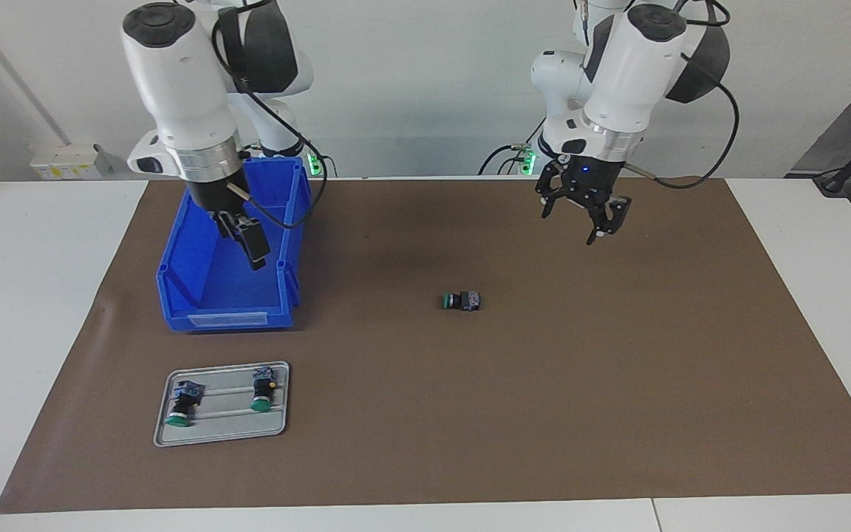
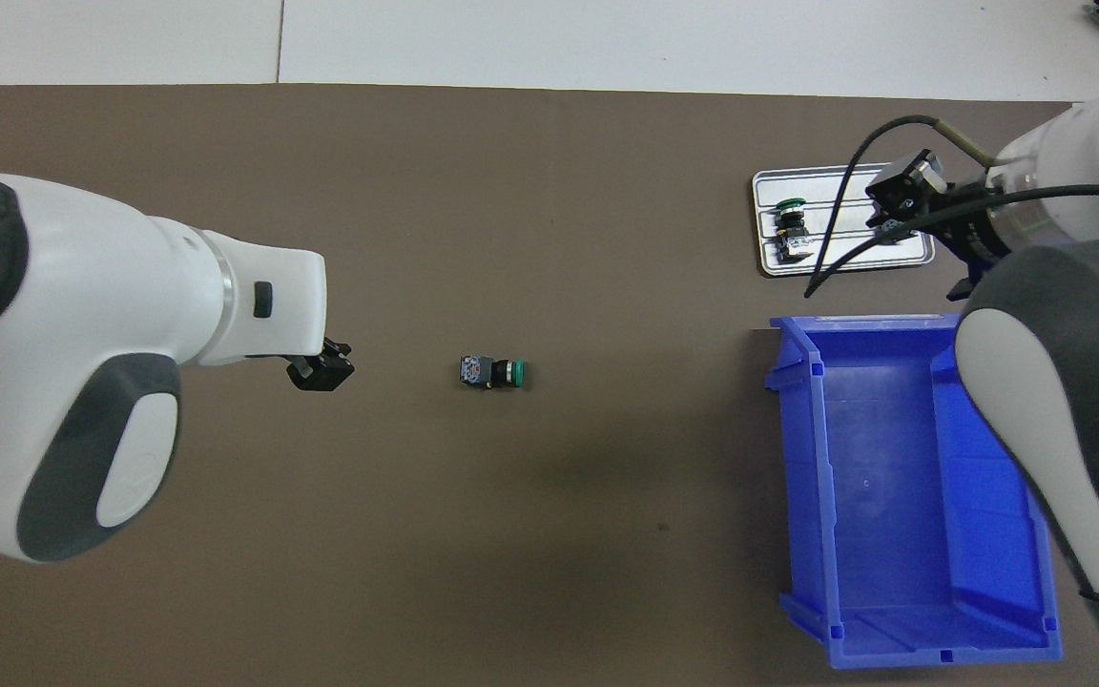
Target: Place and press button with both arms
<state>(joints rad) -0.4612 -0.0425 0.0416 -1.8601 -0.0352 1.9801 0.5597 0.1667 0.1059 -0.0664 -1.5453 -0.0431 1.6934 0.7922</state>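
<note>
Lying sideways: button (image 1: 461,301) | tray (image 2: 912,256) btn part-hidden by right claw (image 1: 248,240)

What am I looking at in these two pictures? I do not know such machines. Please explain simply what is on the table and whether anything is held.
Two white robot arms work at a table. One picture faces them; the other looks down from above them. The left gripper hangs open and empty over the brown mat. The right gripper hangs over a metal tray. The button lies on its side on the mat, untouched. The metal tray, farther from the robots than the blue bin, carries two similar buttons. Nothing is held.
</note>
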